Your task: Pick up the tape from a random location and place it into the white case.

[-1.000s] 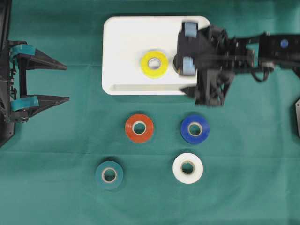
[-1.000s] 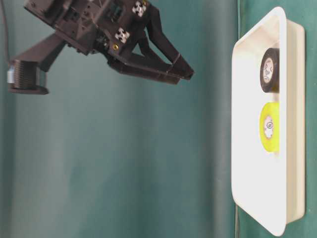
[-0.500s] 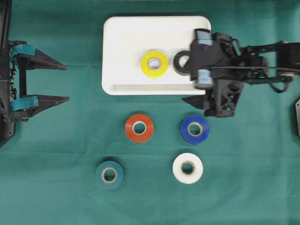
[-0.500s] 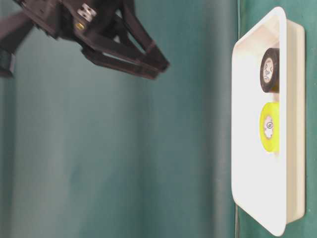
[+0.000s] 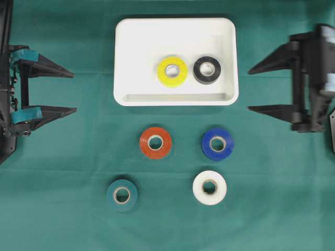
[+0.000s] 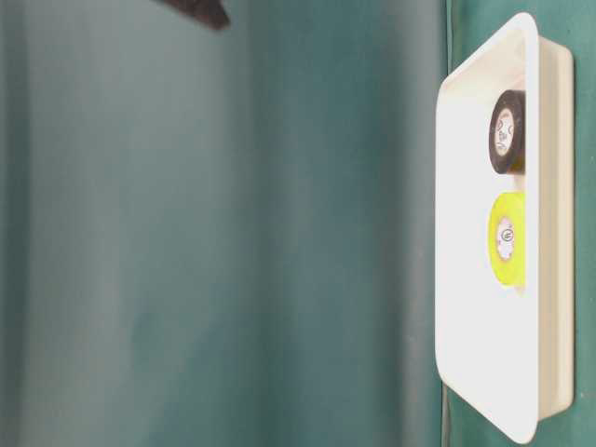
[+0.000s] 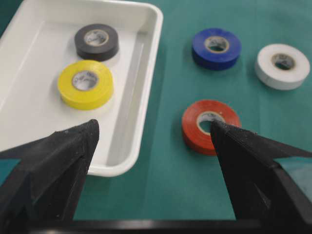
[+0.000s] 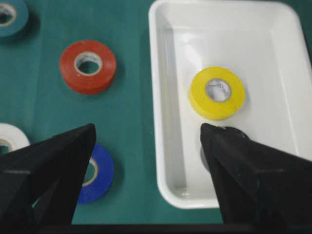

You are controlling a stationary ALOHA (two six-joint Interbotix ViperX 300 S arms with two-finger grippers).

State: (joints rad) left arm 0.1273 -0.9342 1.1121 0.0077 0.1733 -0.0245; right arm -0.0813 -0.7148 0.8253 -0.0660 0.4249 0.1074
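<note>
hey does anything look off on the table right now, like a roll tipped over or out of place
Nothing stands out. The yellow tape and black tape lie flat inside the white case. The red, blue, white and teal rolls lie flat on the green cloth, apart from each other.

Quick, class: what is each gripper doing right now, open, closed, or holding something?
Left gripper: open, holding nothing.
Right gripper: open, holding nothing; the black tape lies in the white case.
</note>
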